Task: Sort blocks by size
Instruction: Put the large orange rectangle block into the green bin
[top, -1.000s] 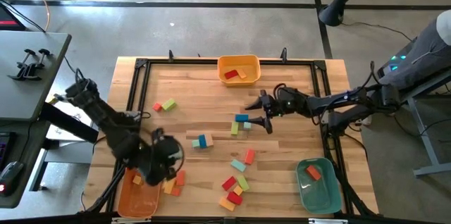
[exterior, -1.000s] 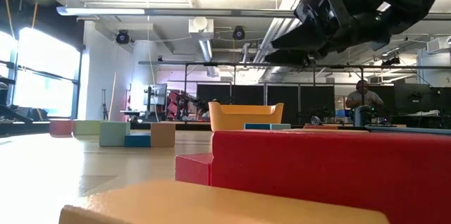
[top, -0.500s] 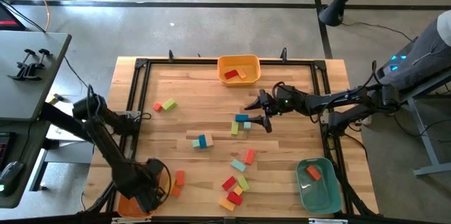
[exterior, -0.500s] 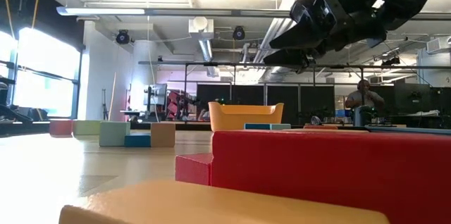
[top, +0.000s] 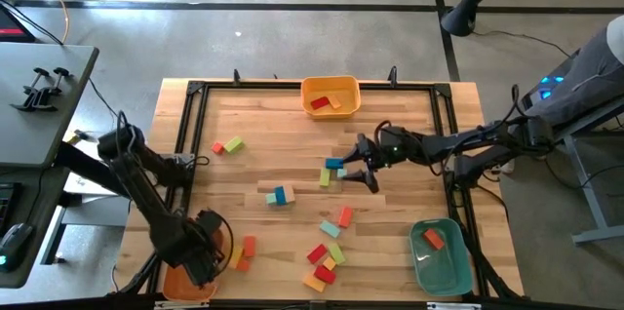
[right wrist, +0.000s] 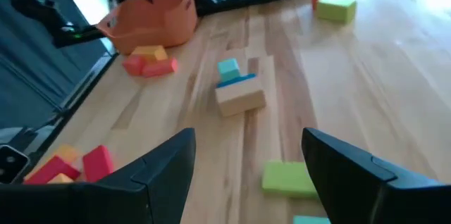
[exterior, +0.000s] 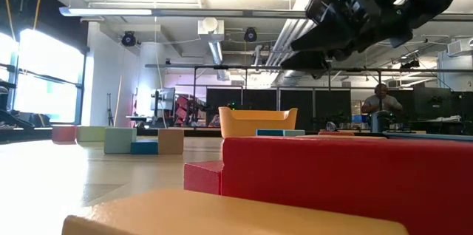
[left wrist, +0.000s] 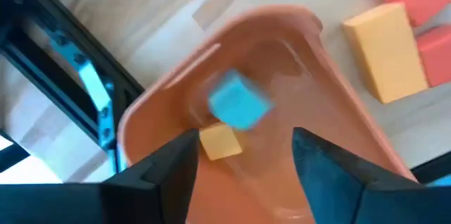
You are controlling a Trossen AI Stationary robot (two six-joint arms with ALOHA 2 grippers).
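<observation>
- While the left gripper [top: 207, 251] hangs over the orange bin [top: 185, 283] at the table's [top: 263, 144] near left corner, its fingers [left wrist: 169, 171] stand apart with nothing between them; a blue cube [left wrist: 238, 104] shows blurred inside the bin, above a small yellow block [left wrist: 220, 141] on the bin floor.
- Right gripper [top: 357, 164] sits over mid-table toward the right side, jaws wide, holding nothing, just beside a blue block [top: 334, 164] and green block [top: 325, 178].
- Yellow bin [top: 330, 95] at far edge middle holds a red block [top: 319, 104] and an orange block [top: 334, 102].
- Teal bin [top: 439, 256] at near right corner holds one orange block [top: 434, 240].
- Loose cluster near the near edge middle: red, green, yellow blocks [top: 323, 261].
- Tan, blue, teal blocks [top: 280, 195] mid-table.
- Red cube [top: 217, 148] beside a green block [top: 233, 144] toward the left side.
- Orange and red blocks [top: 244, 250] just outside the orange bin.
</observation>
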